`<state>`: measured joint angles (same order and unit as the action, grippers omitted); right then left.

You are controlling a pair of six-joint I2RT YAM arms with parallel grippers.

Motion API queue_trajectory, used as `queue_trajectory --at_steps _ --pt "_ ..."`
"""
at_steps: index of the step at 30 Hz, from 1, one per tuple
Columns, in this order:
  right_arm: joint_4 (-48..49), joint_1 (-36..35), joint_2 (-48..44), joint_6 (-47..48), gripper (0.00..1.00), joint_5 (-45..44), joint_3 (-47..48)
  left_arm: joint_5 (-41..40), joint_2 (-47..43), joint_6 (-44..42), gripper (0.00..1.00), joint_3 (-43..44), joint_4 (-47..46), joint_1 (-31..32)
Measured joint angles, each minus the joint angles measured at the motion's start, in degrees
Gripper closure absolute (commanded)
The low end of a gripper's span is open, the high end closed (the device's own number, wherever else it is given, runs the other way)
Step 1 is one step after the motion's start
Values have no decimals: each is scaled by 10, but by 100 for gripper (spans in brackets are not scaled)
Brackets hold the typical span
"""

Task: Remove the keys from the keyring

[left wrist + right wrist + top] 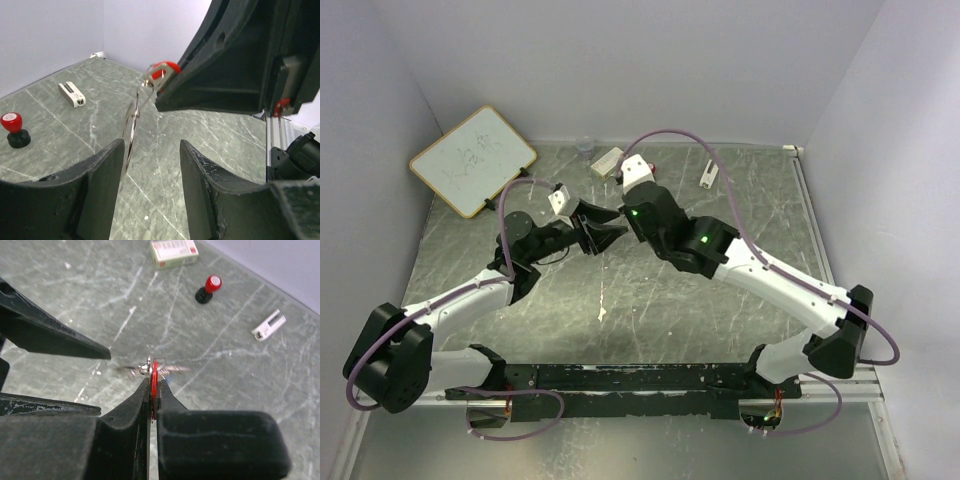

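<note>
Right hand is pinched tight on the red-headed key, above the desk. The keyring runs from that key to just beside one finger of the left hand, whose fingers stand apart. A small box beyond bears red print too small to read.

Table top is a grey-green marbled slab with pale veins and a few scratches. Plain whitish walls box it in on three sides. Lighting's soft and even, barely any shadows. Small whiteboard sits in the back-left corner.
</note>
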<state>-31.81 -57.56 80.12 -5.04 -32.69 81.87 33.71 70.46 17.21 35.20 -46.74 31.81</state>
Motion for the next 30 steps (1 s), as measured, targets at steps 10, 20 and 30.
queue_trajectory --at_steps 10,20,30 --pt "-187 -47 94 -47 100 -89 109 -34 0 -9 40 -36 -40 6" --pt "-227 -67 97 -59 100 -117 121 -42 25 -5 45 -91 -167 21" --pt "-228 -76 98 -62 100 -119 121 -87 66 -20 47 -108 -264 74"
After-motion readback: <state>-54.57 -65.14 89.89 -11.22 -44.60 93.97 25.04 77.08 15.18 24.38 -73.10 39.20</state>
